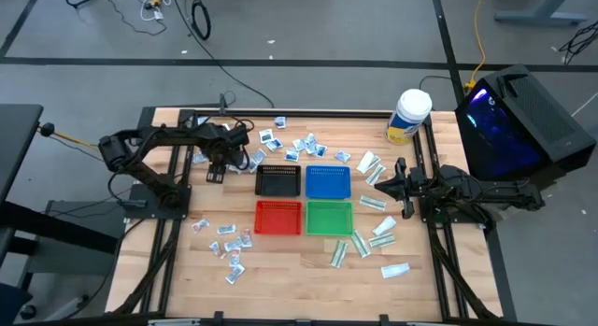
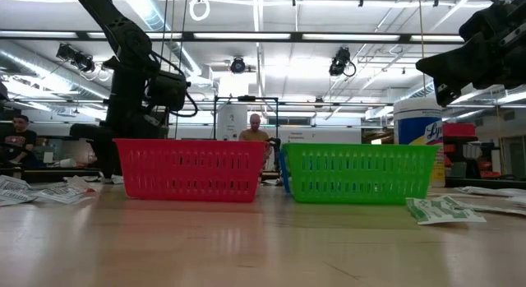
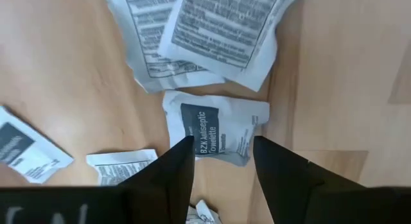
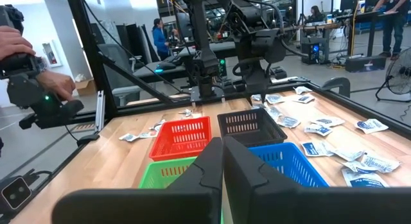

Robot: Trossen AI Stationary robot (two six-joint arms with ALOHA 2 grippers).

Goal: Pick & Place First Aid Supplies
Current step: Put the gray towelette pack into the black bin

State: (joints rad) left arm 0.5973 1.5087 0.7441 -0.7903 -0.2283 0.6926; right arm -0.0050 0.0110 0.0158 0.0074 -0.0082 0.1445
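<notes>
Wooden tabletop entry: we are logging an antiseptic towelette packet, lying flat near the black tray among loose packets. We are judging it light, thin, crinkly and slick, best pinched across its narrow middle. Left gripper is straddling it, fingers apart at its sides, contact unclear. Right gripper, fingers together, is waiting beside the blue tray.
</notes>
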